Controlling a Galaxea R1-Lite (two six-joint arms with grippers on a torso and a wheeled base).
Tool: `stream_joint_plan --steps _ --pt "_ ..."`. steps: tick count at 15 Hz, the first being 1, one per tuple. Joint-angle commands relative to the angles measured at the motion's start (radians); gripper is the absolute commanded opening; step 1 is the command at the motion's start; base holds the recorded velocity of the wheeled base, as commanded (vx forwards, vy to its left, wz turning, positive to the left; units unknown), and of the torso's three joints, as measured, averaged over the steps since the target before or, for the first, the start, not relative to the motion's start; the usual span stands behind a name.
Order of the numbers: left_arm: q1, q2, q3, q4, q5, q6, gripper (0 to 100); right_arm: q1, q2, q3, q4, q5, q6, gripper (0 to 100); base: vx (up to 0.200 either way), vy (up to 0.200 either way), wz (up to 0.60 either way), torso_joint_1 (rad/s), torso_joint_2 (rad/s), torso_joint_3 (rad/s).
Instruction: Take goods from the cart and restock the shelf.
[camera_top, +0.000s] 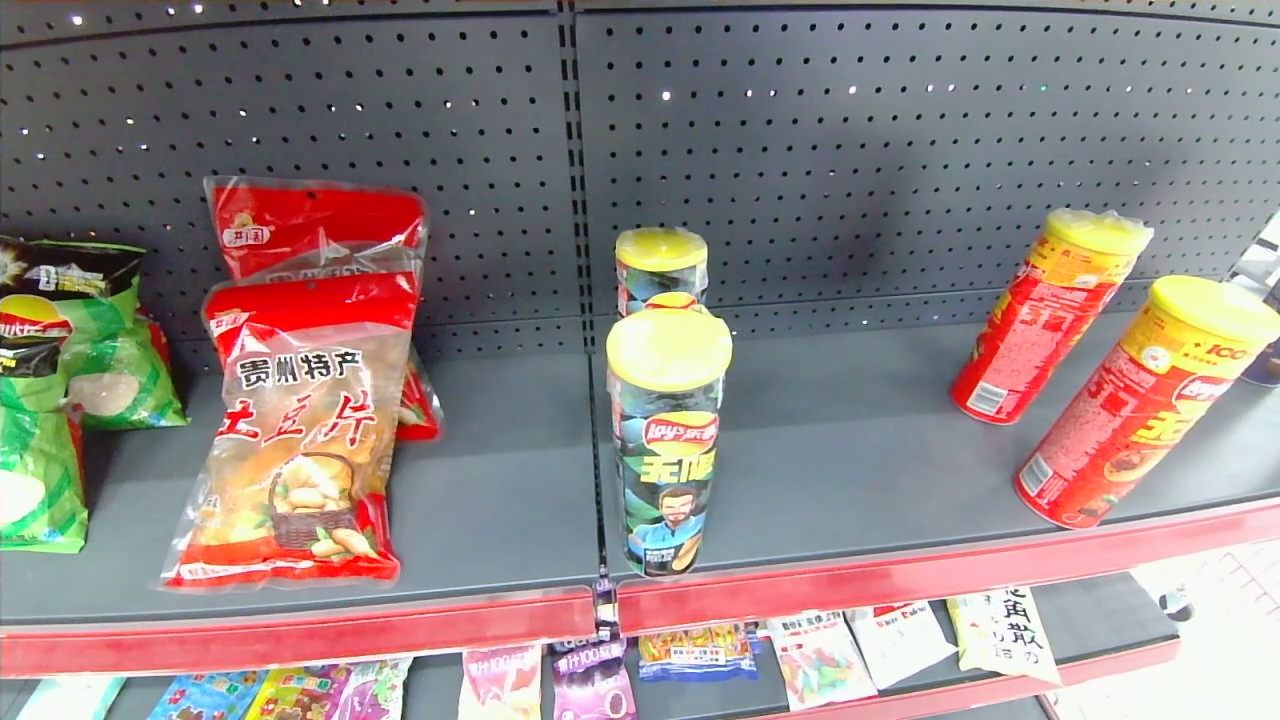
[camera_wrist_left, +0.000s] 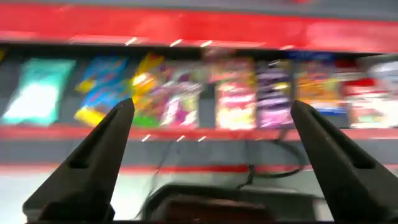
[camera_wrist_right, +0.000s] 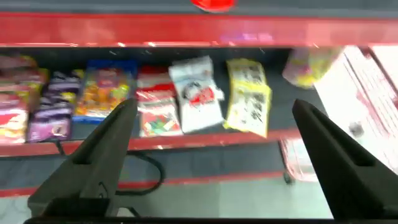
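Grey shelf (camera_top: 850, 470) — yellow-lidded cans (camera_top: 668, 352), red snack bags (camera_top: 300, 440) — labels (camera_top: 678, 450) facing out.

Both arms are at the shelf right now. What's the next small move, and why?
Probably turn to the cart for stock: the left gripper and right gripper are open, nothing between the fingers, and the shelf has bare space between the blue can and the red cans.
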Motion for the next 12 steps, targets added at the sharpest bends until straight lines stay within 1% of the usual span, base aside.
stream_joint_plan --steps 1,2,3,4,5,6,7,8,9,12 --pt "0.009 -0.038 0.023 -0.068 -0.048 0.01 100 -0.008 -0.098 0.047 -0.055 -0.012 0.001 100 0.0 0.0 0.0 0.0 0.0 0.0" --pt "0.009 -0.038 0.063 -0.183 -0.059 0.024 100 -0.008 -0.098 0.117 -0.235 -0.012 0.001 100 0.0 0.0 0.0 0.0 0.0 0.0" --pt "0.009 -0.038 0.115 -0.263 -0.055 0.025 100 -0.007 -0.097 0.171 -0.319 0.01 0.012 100 0.0 0.0 0.0 0.0 0.0 0.0" --pt "0.009 -0.038 0.204 -0.378 -0.053 0.033 100 -0.008 -0.1 0.171 -0.307 0.022 0.045 100 0.0 0.0 0.0 0.0 0.0 0.0" --pt "0.009 -0.038 0.295 -0.562 -0.053 0.068 100 -0.008 -0.098 0.171 -0.255 0.005 0.065 100 0.0 0.0 0.0 0.0 0.0 0.0" --pt "0.009 -0.038 0.344 -0.643 -0.051 0.083 100 -0.008 -0.098 0.171 -0.259 -0.006 0.081 100 0.0 0.0 0.0 0.0 0.0 0.0" --pt "0.01 -0.038 0.345 -0.61 -0.039 0.085 100 -0.008 -0.1 0.171 -0.263 -0.007 0.091 100 0.0 0.0 0.0 0.0 0.0 0.0" --pt "0.01 -0.038 0.345 -0.616 -0.035 0.096 100 -0.008 -0.1 0.171 -0.263 -0.004 0.079 100 0.0 0.0 0.0 0.0 0.0 0.0" --pt "0.01 -0.038 0.345 -0.616 -0.018 0.097 100 -0.008 -0.1 0.171 -0.261 -0.004 0.081 100 0.0 0.0 0.0 0.0 0.0 0.0" --pt "0.01 -0.038 0.345 -0.616 -0.018 0.097 100 -0.008 -0.098 0.171 -0.263 -0.006 0.085 100 0.0 0.0 0.0 0.0 0.0 0.0"
